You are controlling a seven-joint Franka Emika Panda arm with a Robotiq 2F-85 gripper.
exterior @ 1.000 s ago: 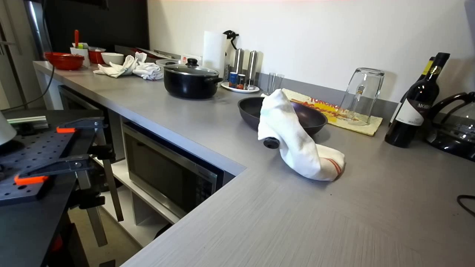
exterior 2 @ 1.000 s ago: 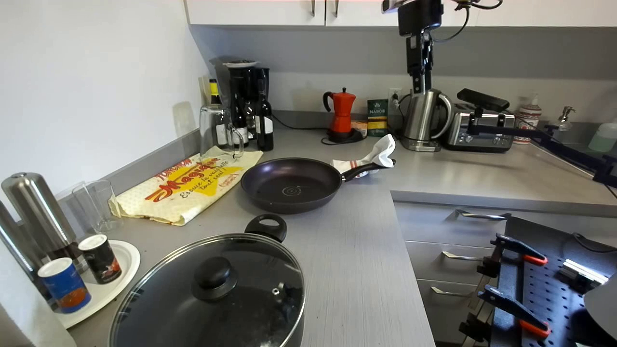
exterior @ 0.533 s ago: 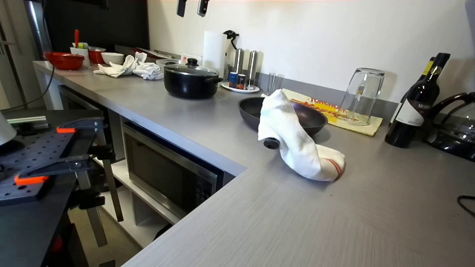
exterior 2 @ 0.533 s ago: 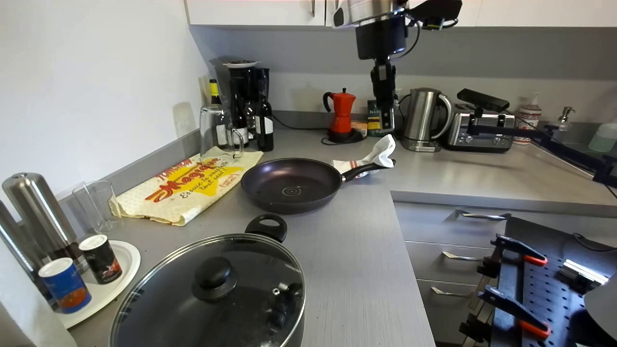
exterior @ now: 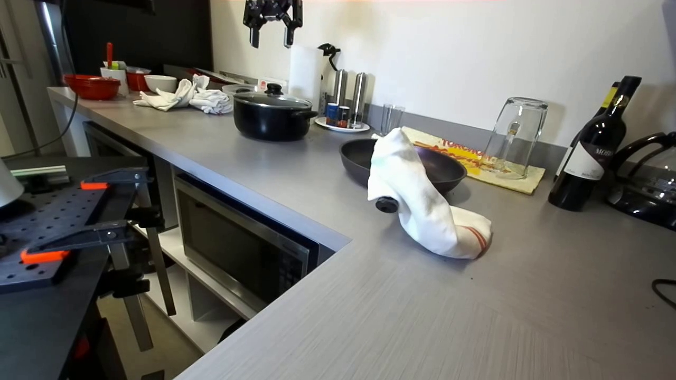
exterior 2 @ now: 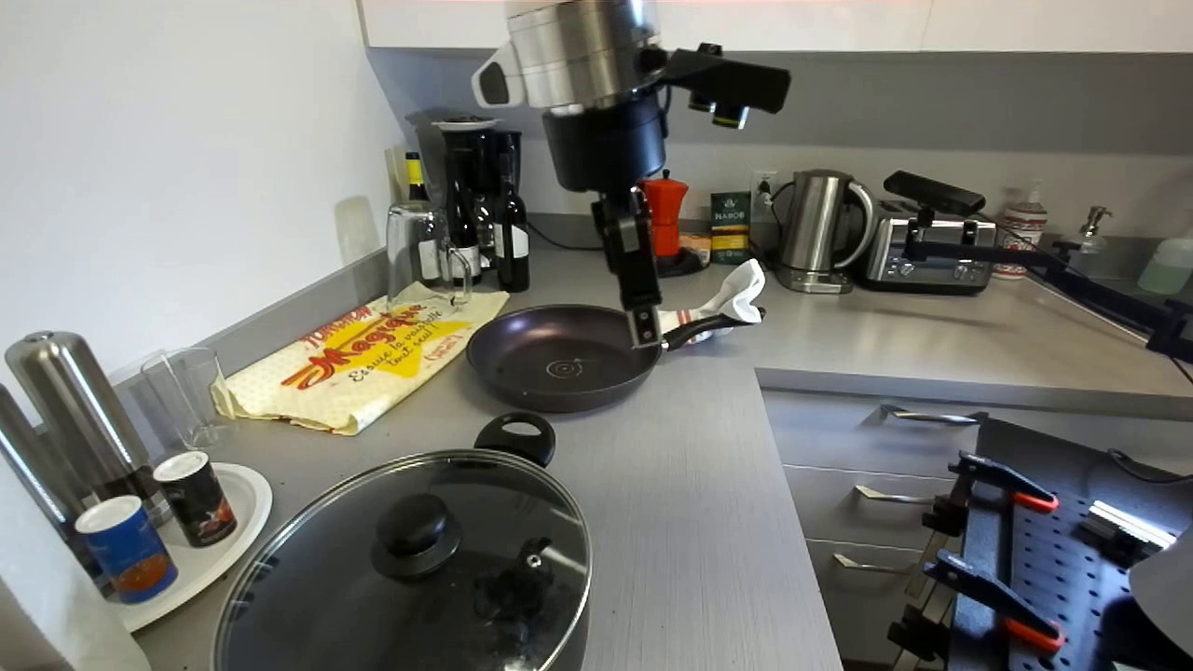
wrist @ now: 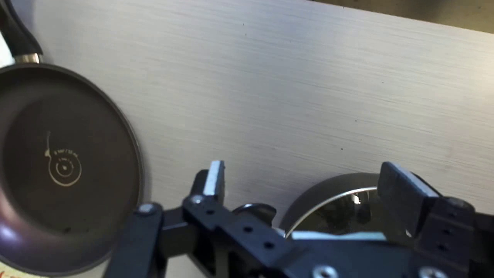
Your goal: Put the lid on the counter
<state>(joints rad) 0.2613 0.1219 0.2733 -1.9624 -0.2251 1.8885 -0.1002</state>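
Note:
The lid (exterior: 253, 98) is round glass with a metal rim and a dark central knob. It sits on the black pot (exterior: 272, 120), which stands on the grey counter (exterior: 449, 316). In an exterior view the lid (exterior 2: 326, 559) fills the lower left, its knob uncovered. My gripper (exterior: 271, 39) is open and empty, in the air above the level of the lid. It also shows in an exterior view (exterior 2: 643, 331), in front of the frying pan. In the wrist view the open fingers (wrist: 308, 175) stand over the lid's edge (wrist: 339, 216); the knob is hidden there.
A frying pan (exterior 2: 559, 363) stands on the counter near the pot, its handle over a white cloth (exterior: 422, 206). A plate (exterior 2: 238, 503) with shakers and a paper towel roll (exterior: 304, 74) are near the pot. A glass mug (exterior: 515, 137) and bottles (exterior: 591, 148) stand farther along.
My gripper has come down into view in an exterior view. In an exterior view it has moved left and lower, from by the kettle to over the frying pan, nearer the pot. The lid has not moved.

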